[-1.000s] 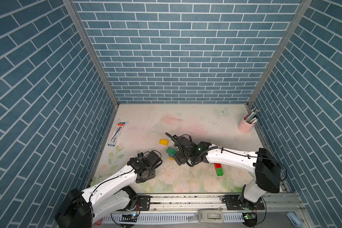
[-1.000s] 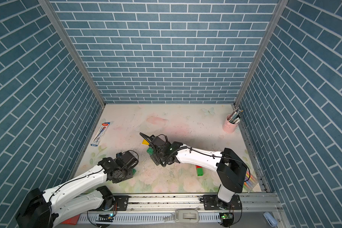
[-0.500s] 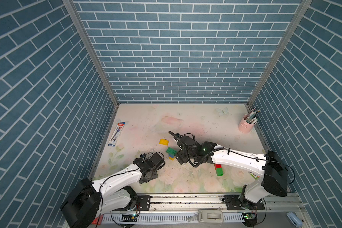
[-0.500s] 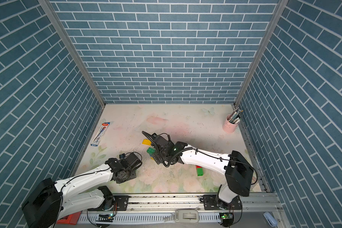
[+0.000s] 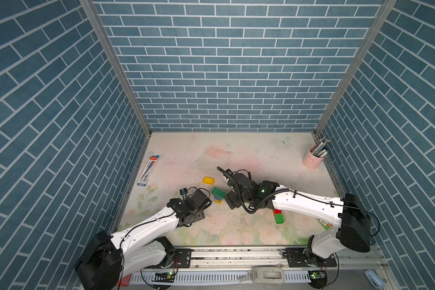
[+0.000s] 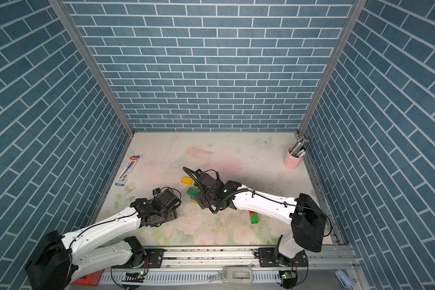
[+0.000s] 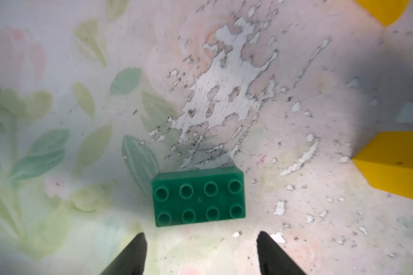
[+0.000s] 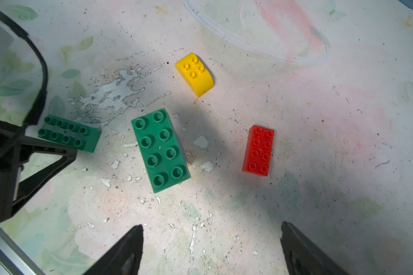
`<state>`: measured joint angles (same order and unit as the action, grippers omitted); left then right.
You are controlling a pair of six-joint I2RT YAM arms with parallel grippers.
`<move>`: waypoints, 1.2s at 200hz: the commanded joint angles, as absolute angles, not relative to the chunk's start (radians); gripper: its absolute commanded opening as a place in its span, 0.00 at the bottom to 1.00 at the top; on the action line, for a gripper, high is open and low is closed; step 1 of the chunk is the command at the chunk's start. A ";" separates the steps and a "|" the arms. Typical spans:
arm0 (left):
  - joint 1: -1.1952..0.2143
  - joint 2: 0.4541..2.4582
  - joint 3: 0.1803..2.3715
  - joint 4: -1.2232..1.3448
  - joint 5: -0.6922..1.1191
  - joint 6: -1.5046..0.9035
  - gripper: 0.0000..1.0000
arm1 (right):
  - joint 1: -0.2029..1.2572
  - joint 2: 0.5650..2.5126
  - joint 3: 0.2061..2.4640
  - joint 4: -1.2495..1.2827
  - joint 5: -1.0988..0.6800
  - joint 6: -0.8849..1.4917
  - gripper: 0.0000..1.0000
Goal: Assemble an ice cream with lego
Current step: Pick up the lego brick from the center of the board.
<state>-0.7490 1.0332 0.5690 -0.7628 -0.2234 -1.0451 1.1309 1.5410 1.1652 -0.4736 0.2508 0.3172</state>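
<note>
A small green lego brick (image 7: 198,197) lies flat on the table just ahead of my left gripper (image 7: 200,235), which is open and empty. It also shows in the right wrist view as the green brick (image 8: 69,133) beside the left fingers (image 8: 45,152). A larger green brick (image 8: 160,147) tops a blue and yellow stack (image 5: 218,198) between both arms. A round-topped yellow brick (image 8: 193,73) and a red brick (image 8: 259,151) lie loose near it. My right gripper (image 8: 211,233) hovers open over bare table, close to the stack.
A red-on-green pair of bricks (image 5: 278,216) lies under the right forearm. A marker pack (image 5: 148,171) lies by the left wall. A pink cup of pens (image 5: 314,159) stands in the back right corner. Blue brick walls enclose the table.
My left gripper has opened and let go of the small green brick, which now lies on the table. The left arm has reached further towards the stack. The right arm shifted slightly right.
</note>
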 commanded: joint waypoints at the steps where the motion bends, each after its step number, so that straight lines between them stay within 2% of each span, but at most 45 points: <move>1: -0.711 1.001 0.594 -0.854 -0.236 -0.992 0.83 | 1.130 1.517 1.161 -0.492 0.243 0.351 0.91; 39: -0.608 1.046 0.564 -0.759 -0.132 -0.924 0.99 | 1.127 1.516 1.168 -0.489 0.232 0.352 0.92; 97: -0.534 1.190 0.566 -0.674 -0.034 -0.850 1.00 | 1.124 1.510 1.161 -0.492 0.232 0.359 0.92; 120: -0.518 1.220 0.567 -0.667 -0.028 -0.852 0.97 | 1.124 1.509 1.160 -0.492 0.232 0.360 0.92; 157: -0.508 1.274 0.571 -0.667 -0.022 -0.871 0.84 | 1.121 1.509 1.159 -0.495 0.229 0.359 0.92; 240: -0.506 1.286 0.605 -0.695 -0.063 -0.859 0.83 | 1.111 1.516 1.153 -0.483 0.212 0.359 0.92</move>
